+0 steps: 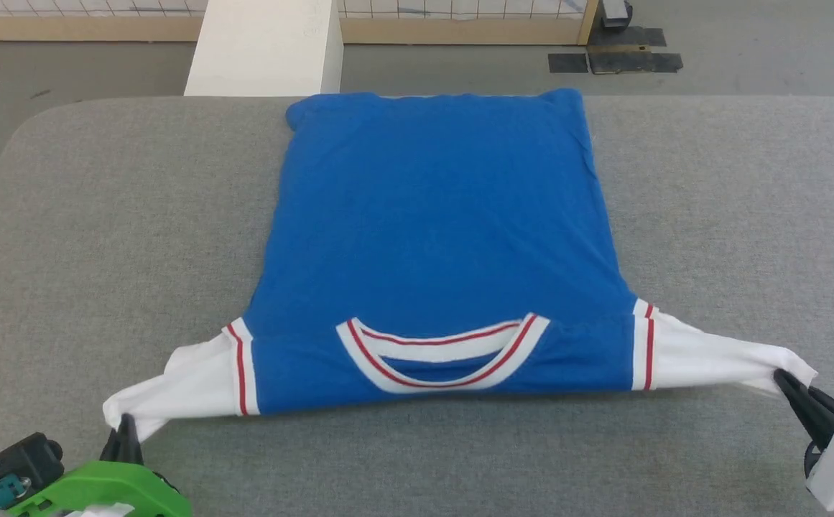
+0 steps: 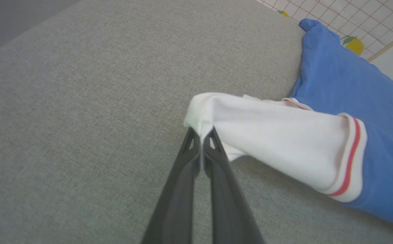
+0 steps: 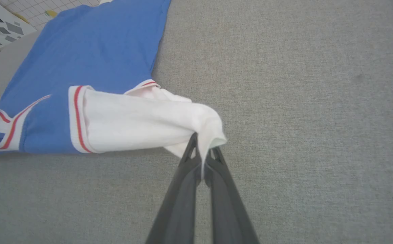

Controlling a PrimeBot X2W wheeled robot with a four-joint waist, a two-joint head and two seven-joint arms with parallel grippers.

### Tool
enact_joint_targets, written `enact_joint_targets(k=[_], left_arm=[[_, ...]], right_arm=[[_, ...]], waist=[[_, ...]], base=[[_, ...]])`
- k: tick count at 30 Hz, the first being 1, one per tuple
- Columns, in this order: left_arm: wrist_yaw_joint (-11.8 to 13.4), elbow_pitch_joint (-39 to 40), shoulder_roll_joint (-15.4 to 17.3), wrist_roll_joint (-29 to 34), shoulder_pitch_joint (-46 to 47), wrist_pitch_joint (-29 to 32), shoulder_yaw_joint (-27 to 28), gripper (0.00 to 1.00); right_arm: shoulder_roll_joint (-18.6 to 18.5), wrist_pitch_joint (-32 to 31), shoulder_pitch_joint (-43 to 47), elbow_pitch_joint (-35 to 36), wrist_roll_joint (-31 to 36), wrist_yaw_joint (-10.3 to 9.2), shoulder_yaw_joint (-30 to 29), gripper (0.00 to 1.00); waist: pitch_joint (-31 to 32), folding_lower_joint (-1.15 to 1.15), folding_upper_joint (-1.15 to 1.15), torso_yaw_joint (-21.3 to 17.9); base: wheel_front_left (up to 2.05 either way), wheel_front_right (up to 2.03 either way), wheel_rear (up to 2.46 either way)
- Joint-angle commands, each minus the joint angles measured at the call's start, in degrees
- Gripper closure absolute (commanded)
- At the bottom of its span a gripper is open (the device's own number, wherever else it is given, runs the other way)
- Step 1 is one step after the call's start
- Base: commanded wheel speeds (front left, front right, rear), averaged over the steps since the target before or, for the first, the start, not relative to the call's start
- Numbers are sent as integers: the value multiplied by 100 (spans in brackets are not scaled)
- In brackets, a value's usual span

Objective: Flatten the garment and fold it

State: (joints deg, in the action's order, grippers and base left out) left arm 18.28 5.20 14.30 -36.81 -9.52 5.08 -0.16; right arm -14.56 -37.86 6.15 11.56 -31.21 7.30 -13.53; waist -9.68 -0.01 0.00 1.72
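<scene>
The garment (image 1: 431,237) is lying on the grey padded table (image 1: 65,215), with its blue body spreading toward the far edge and the striped collar (image 1: 442,352) sitting near the front. At the left, the left gripper (image 1: 126,429) is pinching the tip of the white left sleeve (image 1: 187,380), its two dark fingers pressed together on the cloth, and the sleeve is stretching outward to the near corner. In the middle the body is looking mostly flat, with small wrinkles along its right side and a shallow crease beside the collar. At the right, the right gripper (image 1: 783,379) is pinching the end of the white right sleeve (image 1: 711,355) in the same way. I am judging that the flattening step is in hand. To do it well, both arms should be pulling apart evenly and low over the table, so the collar is not shifting off centre. Pulling harder on one side could be dragging the whole shirt sideways, or slipping the thin cloth out of the fingers.
</scene>
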Motion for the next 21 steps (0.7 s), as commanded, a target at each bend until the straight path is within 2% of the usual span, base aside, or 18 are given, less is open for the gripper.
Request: enact_joint_targets(k=[1,5,9,13,21], left_arm=[[96,91,59,38,-127,77,41,100],[123,230,111,38,-179,412,-140,100],[38,139,196,81,-32,662,-368,100],[-41,-32,297,154,221,844,-540,100],[-147,-238,258,136,563,831,-653,100]], right_arm=[[27,-108,59,91,59,19,-61,100],[18,-471,-15,258,186,19,37,100],[-131,-844,-277,166,363,19,489,100],[-346,-1214,-717,-149,562,19,1096,100],[-578,-2051,-1415,-978,687,19,2133,100]], waist=[[-1,1,0,9],[-43,1,0,8],[-107,1,0,-6],[-176,1,0,-14],[-291,1,0,22]], base=[[0,0,0],[0,0,0],[0,0,0],[0,0,0],[0,0,0]])
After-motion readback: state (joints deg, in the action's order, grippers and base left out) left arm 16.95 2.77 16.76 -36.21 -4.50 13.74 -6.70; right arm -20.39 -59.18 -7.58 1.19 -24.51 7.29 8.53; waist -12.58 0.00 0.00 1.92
